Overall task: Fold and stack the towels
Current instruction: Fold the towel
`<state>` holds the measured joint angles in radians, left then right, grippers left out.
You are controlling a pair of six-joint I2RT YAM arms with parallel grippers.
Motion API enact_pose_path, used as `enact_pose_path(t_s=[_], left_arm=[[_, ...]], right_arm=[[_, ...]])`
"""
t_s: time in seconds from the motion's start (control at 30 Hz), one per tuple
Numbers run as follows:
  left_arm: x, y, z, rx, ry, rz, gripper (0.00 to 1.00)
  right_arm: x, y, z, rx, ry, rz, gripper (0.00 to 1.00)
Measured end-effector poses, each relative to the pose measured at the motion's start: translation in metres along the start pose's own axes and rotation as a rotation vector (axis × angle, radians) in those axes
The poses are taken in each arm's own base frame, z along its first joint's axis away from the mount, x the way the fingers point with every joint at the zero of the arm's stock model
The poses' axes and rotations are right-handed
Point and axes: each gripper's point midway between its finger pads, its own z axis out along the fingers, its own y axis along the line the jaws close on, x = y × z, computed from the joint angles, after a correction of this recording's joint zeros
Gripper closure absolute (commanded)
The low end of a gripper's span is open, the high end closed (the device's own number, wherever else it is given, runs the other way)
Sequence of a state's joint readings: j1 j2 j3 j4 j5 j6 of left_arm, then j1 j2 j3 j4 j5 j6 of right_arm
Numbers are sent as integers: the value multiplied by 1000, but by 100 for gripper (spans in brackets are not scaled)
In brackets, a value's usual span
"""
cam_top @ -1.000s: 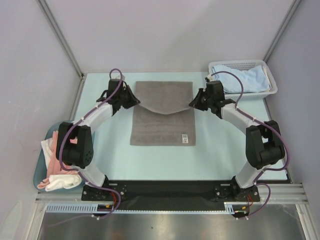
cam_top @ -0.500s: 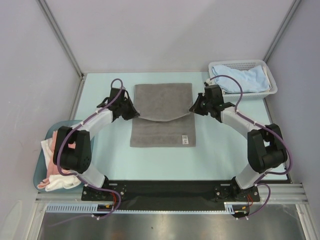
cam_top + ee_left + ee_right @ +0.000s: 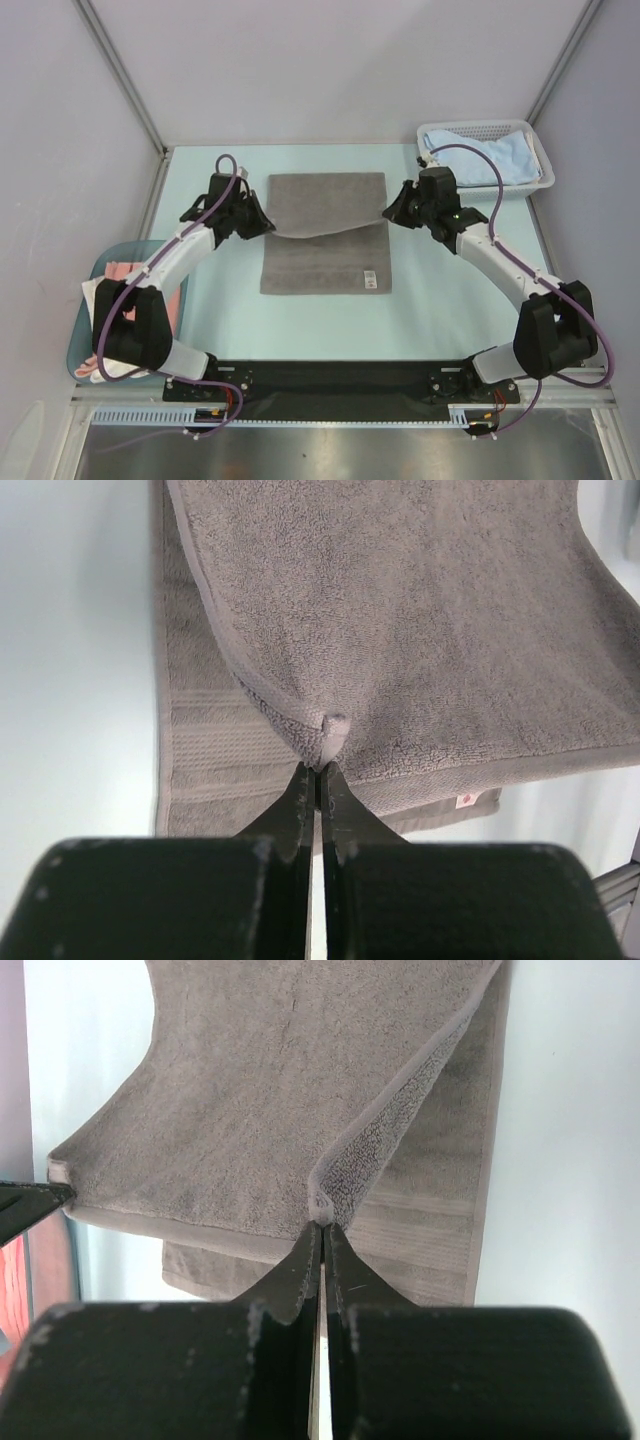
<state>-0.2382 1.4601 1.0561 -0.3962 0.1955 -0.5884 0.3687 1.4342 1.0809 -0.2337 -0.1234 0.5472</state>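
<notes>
At the bench's left edge, a teal tub [image 3: 112, 260] holds a pink towel [image 3: 125, 270] and a white towel [image 3: 92, 295]. Left jaws grip one lifted corner of the grey towel [image 3: 325, 262]; right jaws grip the other. Its near half lies flat mid-bench. At the far right corner, a white basket [image 3: 545, 165] holds the light blue towel [image 3: 495, 155].

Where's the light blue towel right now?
In the overhead view, the light blue towel lies inside the white mesh basket at the table's far right corner, to the right of the grey towel.
</notes>
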Motion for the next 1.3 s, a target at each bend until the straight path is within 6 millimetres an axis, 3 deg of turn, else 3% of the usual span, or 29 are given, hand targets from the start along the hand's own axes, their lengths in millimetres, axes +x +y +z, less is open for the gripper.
enact_pose_path(t_s=[0.37, 0.7, 0.9, 1.1, 1.3], left_arm=[[26, 9, -13, 8, 38, 8, 99], [61, 22, -5, -11, 115, 11, 100], [69, 26, -4, -15, 134, 7, 100], [71, 27, -4, -14, 136, 8, 100], [68, 23, -12, -9, 127, 12, 100]], right_arm=[[39, -9, -8, 38, 77, -17, 100], [64, -23, -7, 75, 118, -15, 100], [75, -31, -7, 93, 136, -4, 100], [80, -34, -7, 99, 144, 0, 100], [68, -26, -17, 84, 106, -6, 100]])
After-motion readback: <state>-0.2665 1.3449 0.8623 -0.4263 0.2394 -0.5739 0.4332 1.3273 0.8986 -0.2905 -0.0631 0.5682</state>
